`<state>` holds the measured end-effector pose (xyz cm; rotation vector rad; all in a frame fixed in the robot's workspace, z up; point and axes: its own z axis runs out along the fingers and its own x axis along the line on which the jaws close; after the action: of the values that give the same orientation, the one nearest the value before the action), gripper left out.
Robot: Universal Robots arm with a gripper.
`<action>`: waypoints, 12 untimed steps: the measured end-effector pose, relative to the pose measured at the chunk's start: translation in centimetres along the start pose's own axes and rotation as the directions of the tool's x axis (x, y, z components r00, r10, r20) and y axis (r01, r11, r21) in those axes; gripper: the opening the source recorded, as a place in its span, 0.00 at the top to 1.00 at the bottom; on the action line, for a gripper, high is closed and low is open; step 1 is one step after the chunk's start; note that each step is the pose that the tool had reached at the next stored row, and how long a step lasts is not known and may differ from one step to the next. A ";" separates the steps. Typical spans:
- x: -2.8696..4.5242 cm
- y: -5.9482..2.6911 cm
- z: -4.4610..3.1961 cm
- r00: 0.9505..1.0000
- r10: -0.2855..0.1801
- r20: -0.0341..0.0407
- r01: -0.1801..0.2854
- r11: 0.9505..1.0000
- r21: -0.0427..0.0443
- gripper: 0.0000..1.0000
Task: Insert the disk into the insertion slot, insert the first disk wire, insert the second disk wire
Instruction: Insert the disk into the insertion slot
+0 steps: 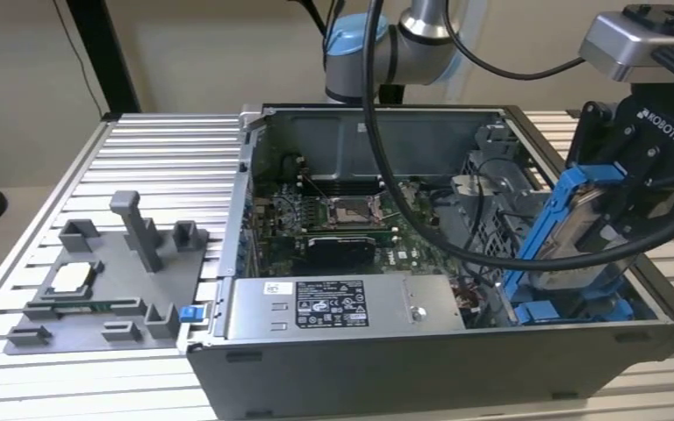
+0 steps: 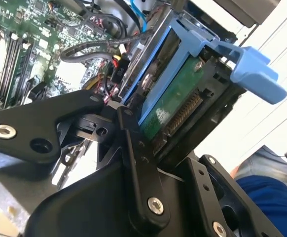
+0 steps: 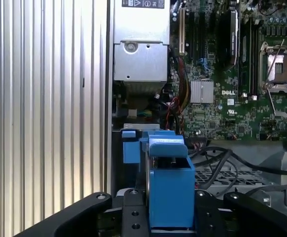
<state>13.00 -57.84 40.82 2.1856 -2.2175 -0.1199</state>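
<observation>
**1. Claw status.** The claw (image 1: 620, 203) is pinching the disk (image 1: 565, 219) by its flat faces, at the right of the frame in the exterior view. In the second wrist view one finger (image 2: 136, 158) bears on a face. The green board side and the connector edge are uncovered. Judged reason: a grip on the faces keeps the blue side rails clear to run in the slot.

**2. Disk pos.** The disk stands on end and tilted, top leaning toward the exterior view's right. Its lower end is down inside the case (image 1: 431, 368) at the slot (image 1: 571, 309), lower right of the frame. You cannot tell whether that end has entered the slot's blue rails. Judged: step 1 is in hand and the disk is not seated, since most of it stands above the case rim.

**3. Alignment.** In the first wrist view the disk (image 3: 170, 192) shows edge-on between the claw's links, i.e. held square to the camera.

**4. Wires.** There is no wire on the connector edge. Loose cables (image 3: 217, 158) lie inside the case near the mobo (image 3: 232, 98).

**5. Surroundings.** The PSU (image 1: 337, 307) sits at lower centre of the frame, beside the slot. The counter (image 1: 161, 149) carries the case. A grey jig (image 1: 115, 281) at the left of the frame is well apart from the work.
</observation>
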 end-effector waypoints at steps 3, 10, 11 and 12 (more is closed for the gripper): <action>0.00 -0.29 0.06 1.000 0.000 0.004 0.000 1.000 -0.001 1.00; 0.01 -0.37 0.32 1.000 0.003 0.004 -0.003 1.000 -0.027 1.00; 0.02 -0.43 0.36 1.000 0.003 0.008 -0.003 1.000 -0.027 1.00; 0.01 -0.54 0.40 1.000 0.003 0.012 -0.002 1.000 -0.027 1.00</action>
<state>13.51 -57.84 40.38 2.1742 -2.2114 -0.1628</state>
